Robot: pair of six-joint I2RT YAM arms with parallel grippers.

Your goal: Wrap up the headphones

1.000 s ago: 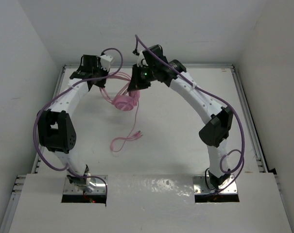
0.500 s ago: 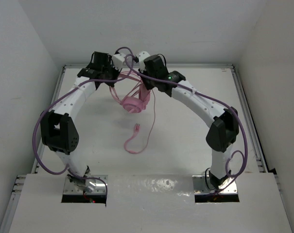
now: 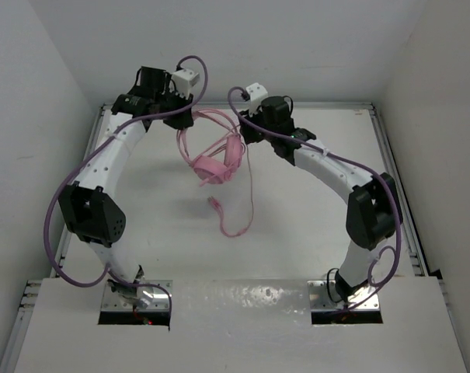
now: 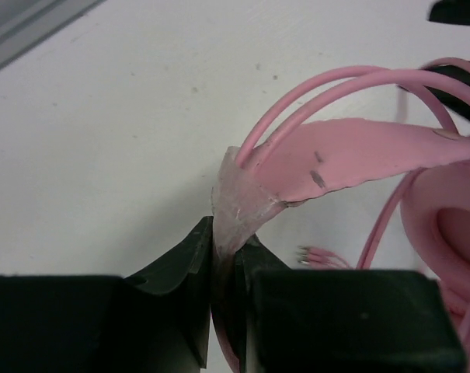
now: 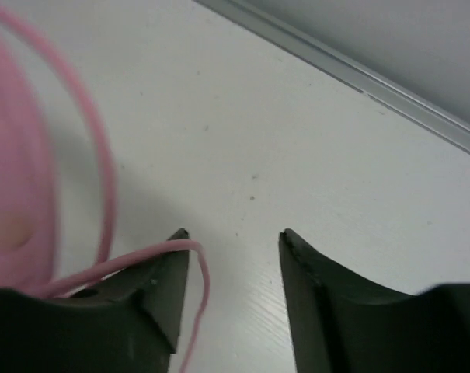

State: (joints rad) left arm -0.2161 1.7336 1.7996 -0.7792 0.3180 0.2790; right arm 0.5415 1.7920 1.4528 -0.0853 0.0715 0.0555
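- Headphones (image 3: 214, 165): I see them at the far middle of the table (image 3: 297, 241), hung between the two arms, the earcups low and the thin headband wires arching up toward the left arm. I cannot tell whether the earcups touch the table.
- Headband (image 4: 359, 151): on the left wrist camera its pink strap ends in a pale, clear tab, and that tab sits between the fingers. An earcup (image 4: 440, 225) shows at the right edge.
- Cord (image 3: 250, 186): it drops from the headphones toward me, loops on the table and curls back to the plug (image 3: 215, 203), which lies just short of the earcups.
- Left gripper (image 3: 185, 120): jaws pressed together on the headband's clear tab (image 4: 224, 260), holding that end up off the table.
- Right gripper (image 3: 248, 138): just right of the headphones. On its own camera the jaws stand spread (image 5: 231, 237), pinching nothing. The cord (image 5: 106, 167) lies over the tip of one finger and a blurred pink shape fills the left edge.
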